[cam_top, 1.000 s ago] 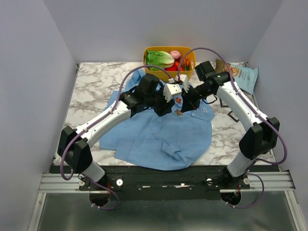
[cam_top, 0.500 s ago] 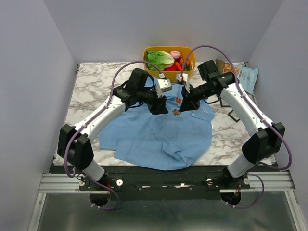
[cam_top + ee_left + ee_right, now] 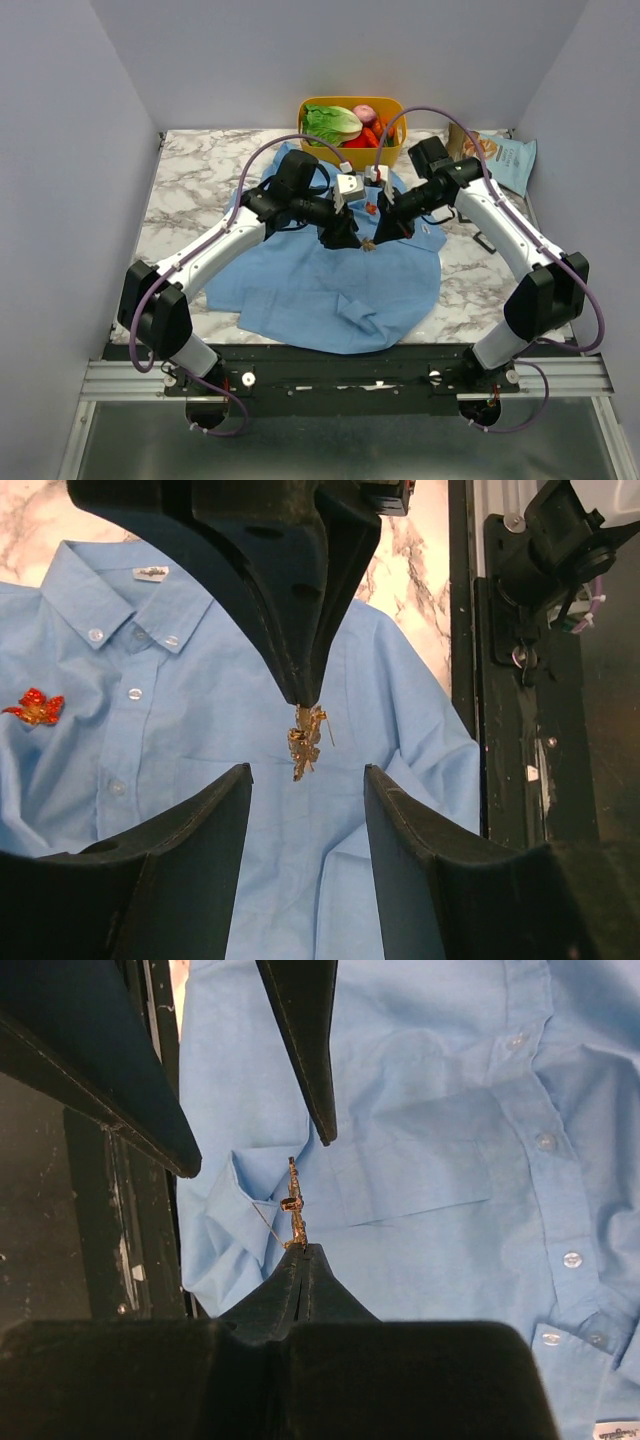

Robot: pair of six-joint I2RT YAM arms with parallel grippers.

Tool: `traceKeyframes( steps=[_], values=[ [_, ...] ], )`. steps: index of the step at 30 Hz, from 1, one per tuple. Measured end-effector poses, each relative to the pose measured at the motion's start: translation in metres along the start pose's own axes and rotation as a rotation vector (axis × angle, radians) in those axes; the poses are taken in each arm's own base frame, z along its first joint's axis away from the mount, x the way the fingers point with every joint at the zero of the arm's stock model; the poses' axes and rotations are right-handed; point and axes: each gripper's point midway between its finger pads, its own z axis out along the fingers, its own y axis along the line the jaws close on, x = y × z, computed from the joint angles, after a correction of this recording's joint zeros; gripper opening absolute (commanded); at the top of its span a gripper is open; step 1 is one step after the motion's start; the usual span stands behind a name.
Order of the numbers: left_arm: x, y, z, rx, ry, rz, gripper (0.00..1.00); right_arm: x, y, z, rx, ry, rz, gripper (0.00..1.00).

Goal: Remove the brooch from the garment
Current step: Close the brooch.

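From above, both arms meet over the garment (image 3: 320, 285); the right gripper (image 3: 376, 238) is closed on the brooch (image 3: 368, 244). In the left wrist view the left gripper (image 3: 307, 772) stands open and holds nothing; the brooch hangs in the gap between its fingers, under the pinched right tips. In the right wrist view those tips clamp one end of the brooch; behind it is only blue cloth.

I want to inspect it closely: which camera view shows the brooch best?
Left wrist: the brooch hangs at a slant, fairly small but sharp against the garment. Right wrist shows it thin, edge-on; top external shows only a tiny speck.
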Motion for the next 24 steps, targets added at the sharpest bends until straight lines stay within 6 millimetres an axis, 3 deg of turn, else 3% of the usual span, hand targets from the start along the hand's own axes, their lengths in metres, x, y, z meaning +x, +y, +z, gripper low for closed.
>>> traceKeyframes(
  steps=[9,13,19,24],
  values=[
    [0.001,0.001,0.004,-0.005,-0.020,-0.037,0.58,0.011,0.001,0.005,-0.015,0.016,0.008,0.01],
    [0.000,0.001,0.005,0.001,-0.034,-0.034,0.58,0.010,0.002,0.004,-0.014,0.014,-0.004,0.01],
    [0.016,-0.001,0.009,0.012,-0.014,-0.061,0.57,0.004,0.010,-0.003,-0.017,-0.008,-0.053,0.01],
    [0.014,-0.002,0.009,0.017,-0.025,-0.061,0.58,0.005,0.015,-0.004,-0.033,-0.006,-0.065,0.01]
  ],
)
